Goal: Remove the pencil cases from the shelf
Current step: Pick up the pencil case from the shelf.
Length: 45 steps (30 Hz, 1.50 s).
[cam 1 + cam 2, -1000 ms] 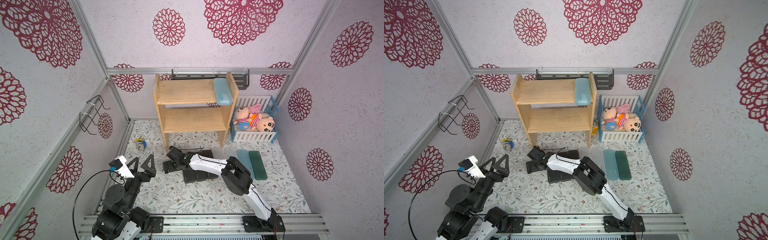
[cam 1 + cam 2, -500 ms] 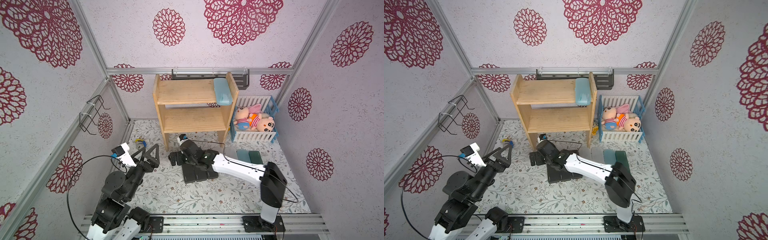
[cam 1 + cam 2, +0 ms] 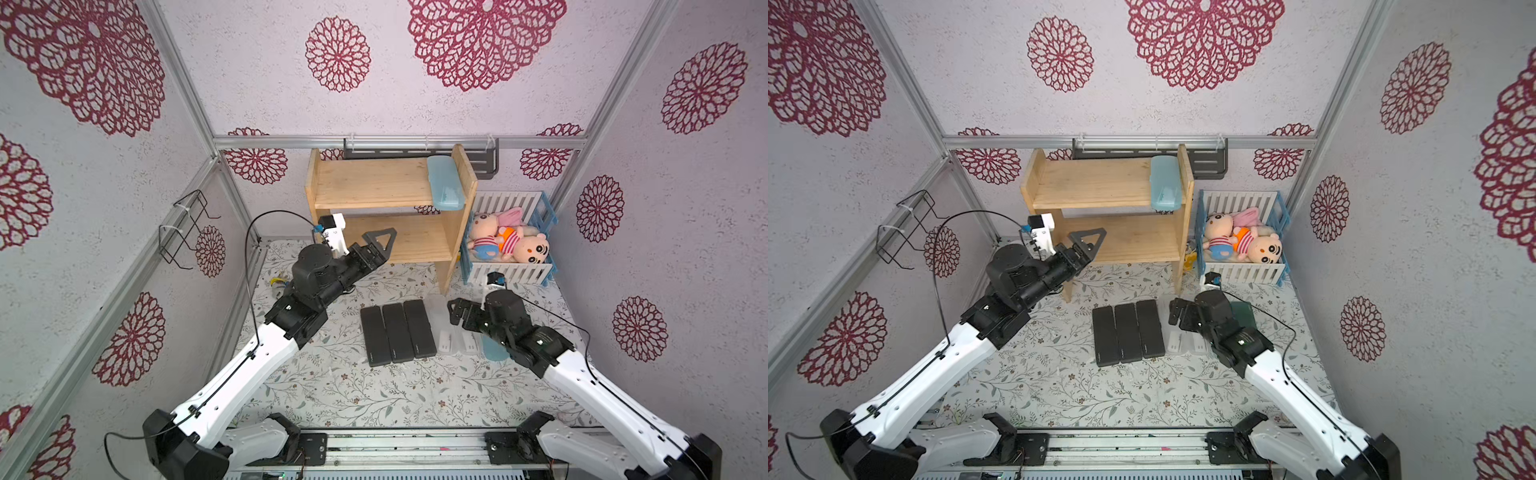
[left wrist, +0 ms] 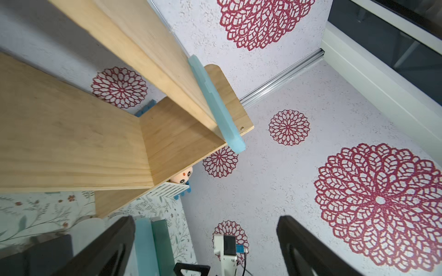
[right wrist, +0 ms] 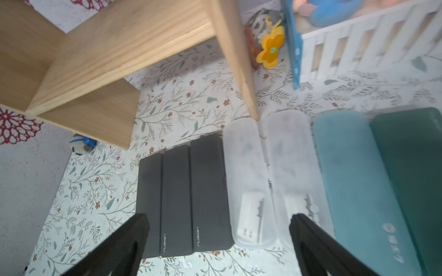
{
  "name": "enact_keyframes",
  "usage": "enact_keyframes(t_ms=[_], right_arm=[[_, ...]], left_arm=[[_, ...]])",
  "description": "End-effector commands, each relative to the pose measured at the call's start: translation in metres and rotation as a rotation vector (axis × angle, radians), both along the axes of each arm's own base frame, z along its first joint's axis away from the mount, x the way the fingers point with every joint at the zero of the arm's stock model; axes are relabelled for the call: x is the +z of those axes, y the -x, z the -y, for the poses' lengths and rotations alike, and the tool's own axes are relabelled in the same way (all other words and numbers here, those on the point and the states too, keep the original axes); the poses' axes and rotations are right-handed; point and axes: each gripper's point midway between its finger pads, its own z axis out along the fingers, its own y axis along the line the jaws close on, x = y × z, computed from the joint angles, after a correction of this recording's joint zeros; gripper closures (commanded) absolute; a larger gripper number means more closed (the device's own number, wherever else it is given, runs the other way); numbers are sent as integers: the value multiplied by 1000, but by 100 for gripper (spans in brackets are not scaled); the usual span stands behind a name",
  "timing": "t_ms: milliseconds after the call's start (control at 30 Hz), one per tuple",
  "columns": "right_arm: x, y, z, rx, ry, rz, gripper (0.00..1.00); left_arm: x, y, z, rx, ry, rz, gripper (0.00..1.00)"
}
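Note:
The light wood shelf [image 3: 374, 183] stands at the back. One light blue pencil case [image 3: 445, 188] [image 4: 215, 105] lies on its top tier against the right side panel, overhanging the front edge. My left gripper [image 3: 380, 245] [image 4: 205, 243] is open and empty, in front of the bare lower tier. On the floor lie three dark grey cases [image 3: 397, 332] [image 5: 181, 196], two frosted clear ones [image 5: 248, 181], a light blue one [image 5: 354, 181] and a dark green one [image 5: 411, 167]. My right gripper [image 3: 459, 313] [image 5: 218, 239] hovers open over the clear cases.
A white-and-blue crate [image 3: 515, 272] of plush dolls stands right of the shelf. A dark metal rack [image 3: 419, 151] hangs on the back wall and a wire rack [image 3: 183, 228] on the left wall. Small toys lie beside the shelf legs [image 5: 270, 51] [image 3: 278, 284].
My left arm has risen and reached forward to the shelf's lower tier. My right arm has swung from the left of the dark cases over to the right, above the clear ones.

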Motion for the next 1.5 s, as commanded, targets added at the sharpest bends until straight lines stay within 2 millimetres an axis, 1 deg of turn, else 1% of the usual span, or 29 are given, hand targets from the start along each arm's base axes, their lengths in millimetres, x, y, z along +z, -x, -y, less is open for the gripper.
enact_keyframes(t_ms=[0,67,167,333,433,600,667,867,1100,1200,1300,1467], right_arm=[[-5,9,12,24,-27,-15,1],[-10,11,18,21,-35,-23,1],[-13,10,23,22,-34,-31,1],[-11,8,26,30,-43,-27,1],[-11,6,27,29,-44,-26,1],[-10,4,29,30,-46,-25,1],[-9,2,29,32,-48,-23,1],[-9,-1,31,32,-43,-25,1],[-10,-2,33,35,-40,-32,1],[-9,-3,35,31,-38,-29,1],[-6,-3,35,33,-39,-24,1],[-6,-3,36,32,-40,-25,1]], left_arm=[[28,-8,15,-27,56,45,2],[25,-20,20,-15,46,32,2],[25,-32,26,4,25,25,3],[23,-48,31,26,11,13,3],[21,-57,41,8,15,1,3],[21,-70,65,-58,60,-18,3],[25,-73,74,-84,74,-17,2],[22,-78,101,-143,63,-37,2],[21,-84,119,-171,74,-50,0],[21,-86,124,-180,76,-57,1],[20,-88,128,-189,79,-63,4],[18,-87,138,-220,90,-74,14]])
